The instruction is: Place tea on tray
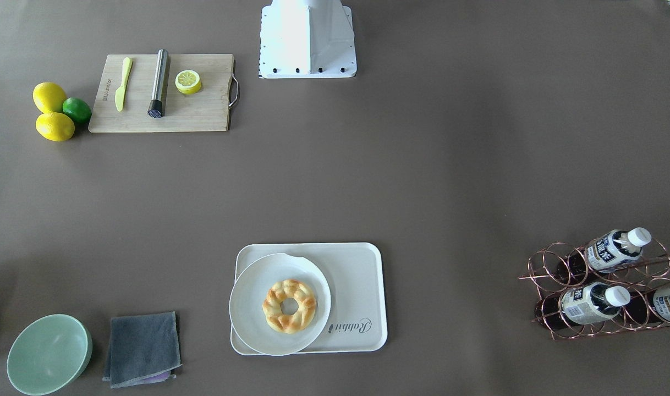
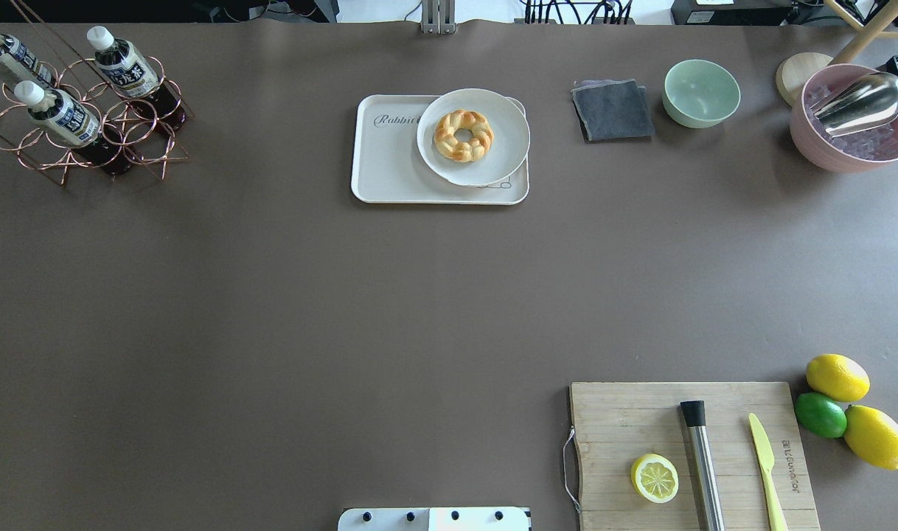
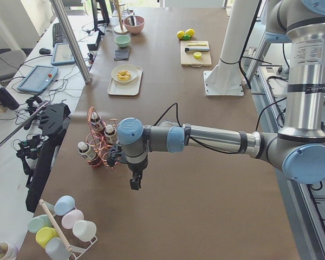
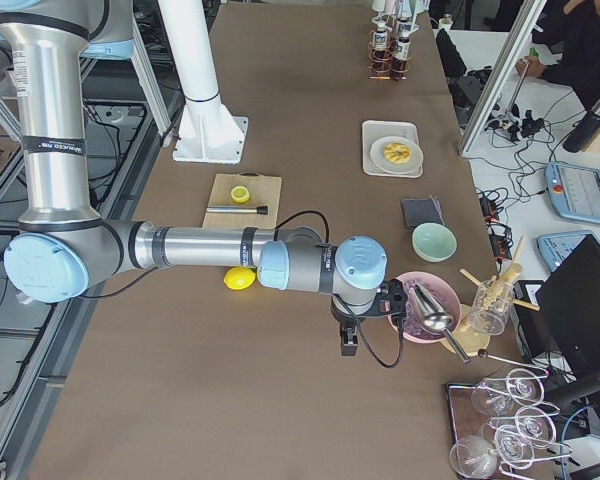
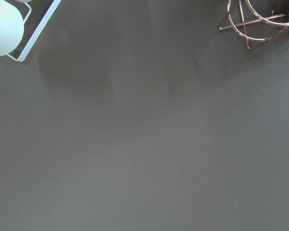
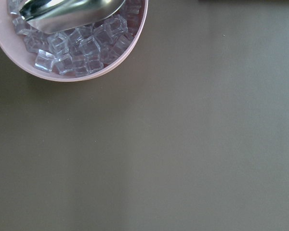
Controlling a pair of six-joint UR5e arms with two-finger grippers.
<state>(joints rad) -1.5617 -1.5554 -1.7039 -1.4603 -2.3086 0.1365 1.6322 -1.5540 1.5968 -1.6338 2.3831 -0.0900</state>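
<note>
Three tea bottles point(image 2: 124, 68) lean in a copper wire rack point(image 2: 141, 122) at the far left corner of the brown bench point(image 2: 272, 295). Each one has a white cap and dark tea inside. None of them is on the tray point(image 2: 386, 158), which sits well apart from the rack, near the middle of the far edge. A round white plate point(image 2: 504, 147) with a ring of golden bread point(image 2: 464, 135) on it covers one end of the tray. The end closer to the rack is bare. The left claw point(image 3: 135, 184) hangs over the bench just beside the rack and holds nothing. It shows only from the side, so I cannot tell if its fingers are apart or together. The right claw point(image 4: 348, 345) hangs at the other end, near a pink bowl point(image 2: 810, 140) with ice cubes point(image 6: 82, 53) and a shiny scoop point(image 2: 862, 99) in it. I cannot tell how its fingers stand either.
</note>
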